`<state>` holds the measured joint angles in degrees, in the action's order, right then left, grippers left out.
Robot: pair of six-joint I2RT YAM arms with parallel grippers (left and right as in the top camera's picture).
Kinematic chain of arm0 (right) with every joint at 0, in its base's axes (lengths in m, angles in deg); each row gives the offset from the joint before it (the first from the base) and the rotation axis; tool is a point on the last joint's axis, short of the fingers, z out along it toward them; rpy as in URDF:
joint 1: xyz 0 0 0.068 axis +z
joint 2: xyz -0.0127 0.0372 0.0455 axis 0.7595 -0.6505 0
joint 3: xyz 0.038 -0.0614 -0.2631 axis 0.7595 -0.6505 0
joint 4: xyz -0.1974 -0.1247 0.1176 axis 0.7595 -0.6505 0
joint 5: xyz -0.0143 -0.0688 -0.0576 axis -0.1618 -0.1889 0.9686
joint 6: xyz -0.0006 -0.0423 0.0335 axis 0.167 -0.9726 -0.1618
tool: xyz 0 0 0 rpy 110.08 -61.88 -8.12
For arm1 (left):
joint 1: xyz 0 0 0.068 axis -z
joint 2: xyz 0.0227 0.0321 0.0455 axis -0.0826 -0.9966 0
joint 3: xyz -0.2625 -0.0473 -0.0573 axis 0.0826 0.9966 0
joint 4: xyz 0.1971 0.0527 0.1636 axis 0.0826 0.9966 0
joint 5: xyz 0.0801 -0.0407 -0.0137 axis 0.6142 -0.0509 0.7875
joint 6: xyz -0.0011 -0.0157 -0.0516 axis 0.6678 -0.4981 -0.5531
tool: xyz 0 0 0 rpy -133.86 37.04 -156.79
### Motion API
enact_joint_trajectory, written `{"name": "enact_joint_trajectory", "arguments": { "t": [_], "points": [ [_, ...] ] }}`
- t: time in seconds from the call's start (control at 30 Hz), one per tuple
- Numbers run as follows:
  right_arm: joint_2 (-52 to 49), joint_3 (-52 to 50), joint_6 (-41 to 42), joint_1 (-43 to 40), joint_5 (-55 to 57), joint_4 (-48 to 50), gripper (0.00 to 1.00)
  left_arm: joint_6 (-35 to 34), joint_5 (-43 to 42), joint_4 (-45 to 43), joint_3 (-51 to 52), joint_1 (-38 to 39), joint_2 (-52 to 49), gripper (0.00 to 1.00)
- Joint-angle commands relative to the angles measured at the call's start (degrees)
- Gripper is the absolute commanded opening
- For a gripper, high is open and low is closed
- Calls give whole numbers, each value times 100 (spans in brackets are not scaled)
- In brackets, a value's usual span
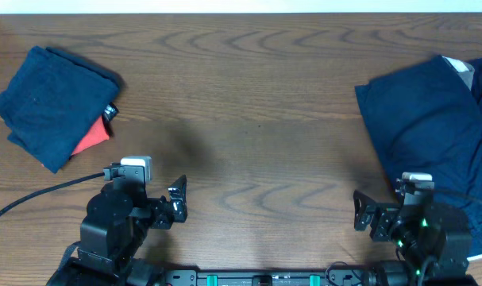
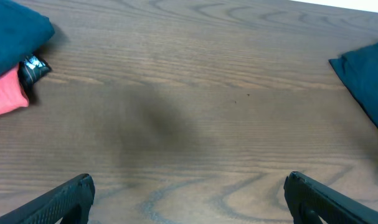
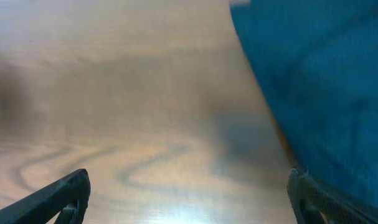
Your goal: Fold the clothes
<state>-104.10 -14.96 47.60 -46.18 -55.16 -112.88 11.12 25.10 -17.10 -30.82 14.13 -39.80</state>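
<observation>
On the table (image 1: 248, 95), folded navy garment (image 1: 50, 99) at the far left atop a red garment (image 1: 91, 140), well apart from the left pincer (image 1: 178, 202), jaws wide and empty, spread navy garment (image 1: 427, 119) near the right pincer (image 1: 361, 213), ahead to its right, jaws likewise wide, empty

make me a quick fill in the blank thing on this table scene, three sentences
1. The small red cloth garment peeks out from ____ the folded dark navy-blue cloth garment.
2. The spread-out dark navy-blue cloth garment lies on the brown wooden table at the robot's ____ side.
3. The left gripper and right gripper both stand ____, holding nothing.
Missing words: under; right; open.
</observation>
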Motion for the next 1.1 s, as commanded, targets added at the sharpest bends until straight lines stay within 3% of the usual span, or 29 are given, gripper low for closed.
{"name": "enact_joint_trajectory", "arguments": {
  "t": [0.0, 0.37, 0.77, 0.93, 1.07],
  "points": [
    [382, -195, -339, 236, 35, 367, 99, -31, 66, 7, -4, 17, -2, 98],
    [1808, -1871, -704, 584, 35, 2498, 99, -31, 66, 7, -4, 17, -2, 98],
    [1856, -3410, -885, 584, 339, 5171, 99, -31, 63, 7, -4, 17, -2, 98],
    [1858, -3803, -1064, 581, 345, 5560, 99, -31, 66, 7, -4, 17, -2, 98],
    [1860, -3794, -1252, 584, 407, 5252, 99, -31, 66, 7, -4, 17, -2, 98]
  ]
}}
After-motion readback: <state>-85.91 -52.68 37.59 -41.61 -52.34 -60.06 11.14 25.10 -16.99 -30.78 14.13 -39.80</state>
